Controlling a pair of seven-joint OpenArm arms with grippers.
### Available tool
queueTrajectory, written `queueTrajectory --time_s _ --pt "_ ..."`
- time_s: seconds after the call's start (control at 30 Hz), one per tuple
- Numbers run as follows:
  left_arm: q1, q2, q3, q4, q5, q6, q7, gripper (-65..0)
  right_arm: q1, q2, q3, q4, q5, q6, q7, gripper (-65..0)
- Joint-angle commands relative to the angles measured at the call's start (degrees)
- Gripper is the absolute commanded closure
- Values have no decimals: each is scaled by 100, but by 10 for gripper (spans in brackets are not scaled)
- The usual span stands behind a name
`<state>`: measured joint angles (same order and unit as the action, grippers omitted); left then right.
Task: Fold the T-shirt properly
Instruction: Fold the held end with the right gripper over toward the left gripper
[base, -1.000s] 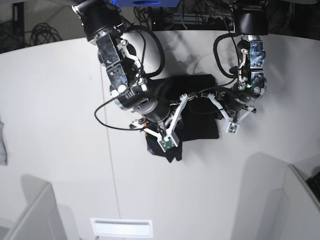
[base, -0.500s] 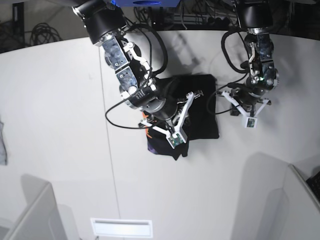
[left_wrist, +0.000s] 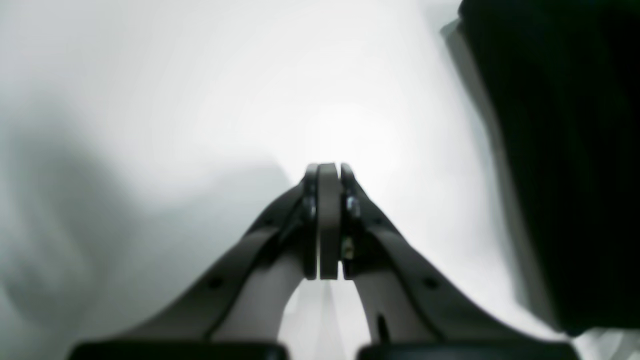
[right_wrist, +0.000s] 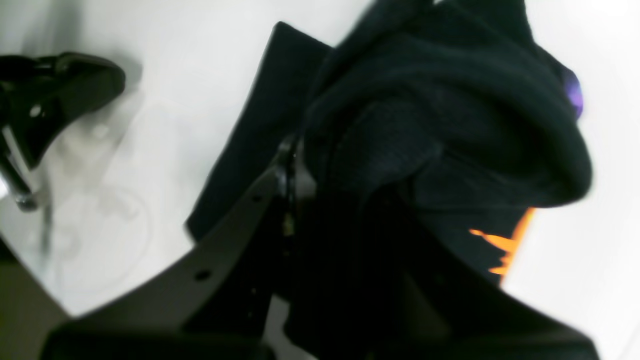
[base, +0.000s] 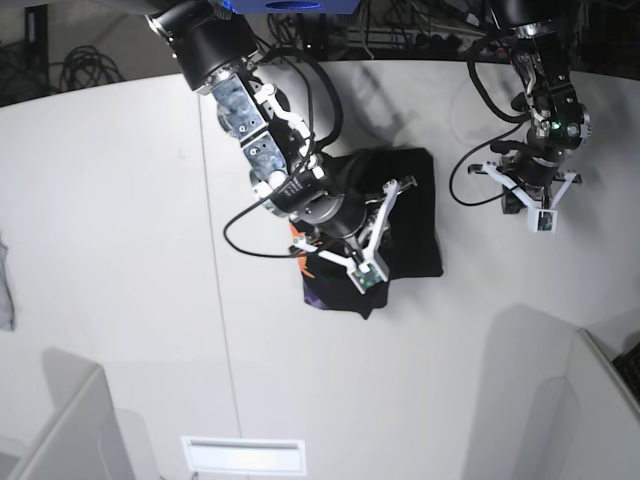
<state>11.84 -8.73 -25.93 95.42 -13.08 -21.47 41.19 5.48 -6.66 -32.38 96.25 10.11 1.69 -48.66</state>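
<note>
A black T-shirt (base: 405, 215) lies bunched on the white tabletop (base: 120, 260), a little right of the middle of the base view and toward the far side, its flatter part forming a rough dark rectangle and its near-left corner crumpled, with bits of orange and purple print showing at that corner. The right arm reaches down from the far left over the cloth, and its end effector (base: 340, 245) sits on the left part of the garment; in the right wrist view (right_wrist: 350, 165) the fingers are buried in a thick fold of dark fabric pinched between them, with an orange patch just beside them on the right and a purple spot at the upper right edge of the fold. The left arm hangs at the far right, well apart from the shirt, and its end effector (base: 527, 192) is over bare tabletop; the left wrist view (left_wrist: 329, 220) shows its two fingers pressed flat together with nothing between them, the black shirt (left_wrist: 560, 150) filling only the right edge of that picture. A small grey cloth scrap (base: 6, 285) lies at the far left edge of the tabletop.
</note>
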Motion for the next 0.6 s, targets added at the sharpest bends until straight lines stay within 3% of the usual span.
queueTrajectory --time_s 0.0,0.17,0.57 --pt "34 -81 -101 115 -33 -20 -106 0 90 -104 -72 85 84 20 141 0" --pt "113 -151 -215 115 -33 -20 -106 0 160 -112 -160 -38 92 -306 168 0" --pt "271 -230 -207 159 -33 -20 -106 0 187 -139 -160 -205 92 -314 335 0"
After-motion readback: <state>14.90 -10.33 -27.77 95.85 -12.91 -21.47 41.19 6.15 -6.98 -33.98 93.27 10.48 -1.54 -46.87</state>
